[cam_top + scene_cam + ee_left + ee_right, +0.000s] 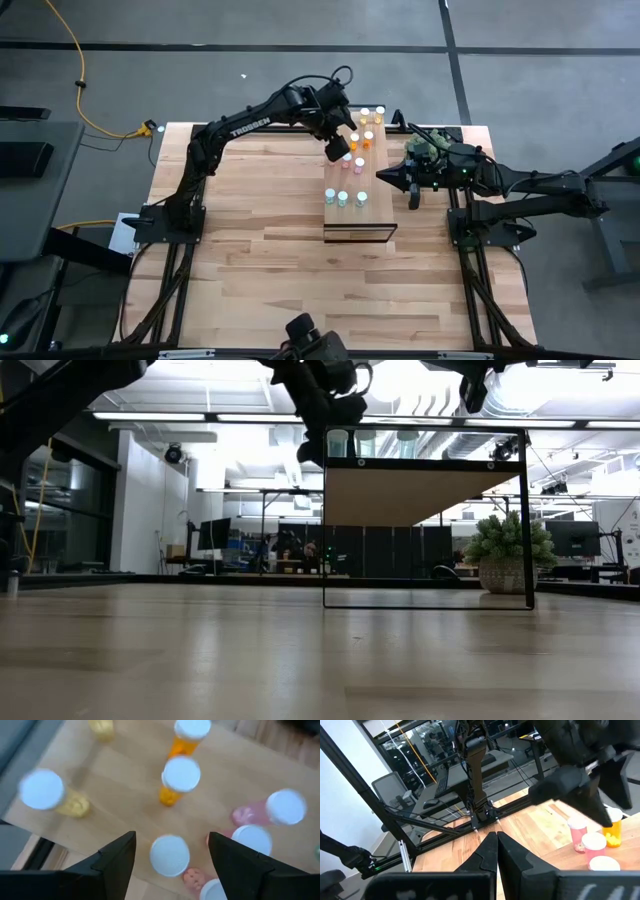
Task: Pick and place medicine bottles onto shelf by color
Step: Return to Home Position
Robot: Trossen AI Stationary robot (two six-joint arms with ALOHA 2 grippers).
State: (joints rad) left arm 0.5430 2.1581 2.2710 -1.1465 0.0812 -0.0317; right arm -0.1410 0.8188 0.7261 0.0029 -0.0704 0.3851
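- My L gripper [335,150] hangs over the shelf's [360,220] far half, fingers wide apart, nothing held
- Bottles [343,197] stand on shelf top, grouped by colour
- My R gripper [385,178] just right of shelf, fingers pressed together, empty

The left arm [250,125] is extended from its base toward the far middle, with the wrist bent downward. The left gripper [336,152] is pointed down; its fingers [117,860] are spread wide, and nothing is held between them. The right arm [520,185] is stretched high and level toward the left arm. The right gripper [388,178] is held horizontal, tips pressed together, empty.
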